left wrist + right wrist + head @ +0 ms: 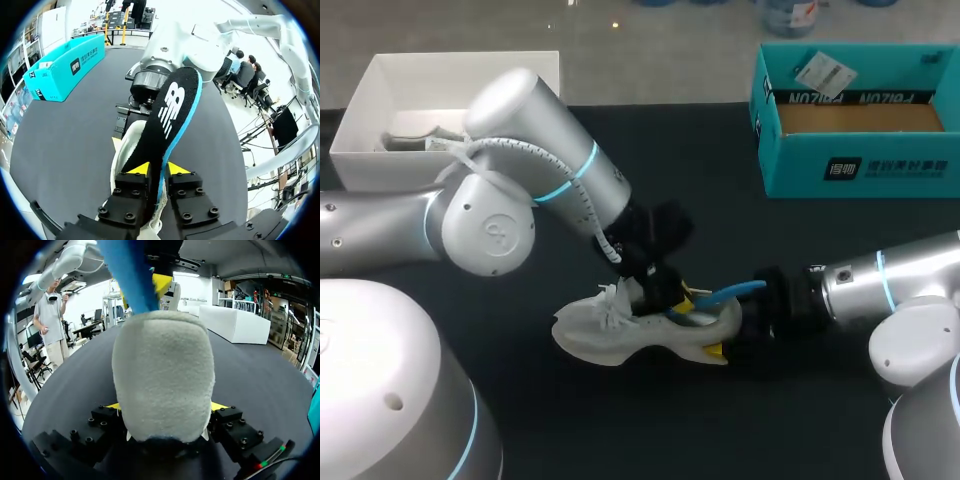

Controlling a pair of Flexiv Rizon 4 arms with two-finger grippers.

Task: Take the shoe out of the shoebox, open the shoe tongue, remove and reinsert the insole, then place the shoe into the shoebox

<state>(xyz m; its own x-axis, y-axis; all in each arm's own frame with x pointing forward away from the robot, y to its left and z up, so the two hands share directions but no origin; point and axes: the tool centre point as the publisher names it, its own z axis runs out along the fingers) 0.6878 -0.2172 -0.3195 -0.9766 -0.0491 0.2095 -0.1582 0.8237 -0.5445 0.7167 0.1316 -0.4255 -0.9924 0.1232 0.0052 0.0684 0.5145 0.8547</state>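
Observation:
A pale grey shoe [610, 335] lies on the black table with its toe toward my left arm. My right gripper [725, 325] holds it by the heel; in the right wrist view the heel [165, 375] fills the space between the fingers of the right gripper [165, 407], and both yellow tips press its sides. The insole [170, 110], black on top and blue underneath, sticks up out of the shoe [125, 150]. My left gripper [159, 169] is shut on the insole's lower end. In the head view the insole [730, 292] shows as a blue strip over the heel.
The teal shoebox [860, 165] stands open at the back right, also seen from the left wrist [65, 67]. A white box [380, 100] with paper inside sits at the back left. Both arms meet over the table's middle.

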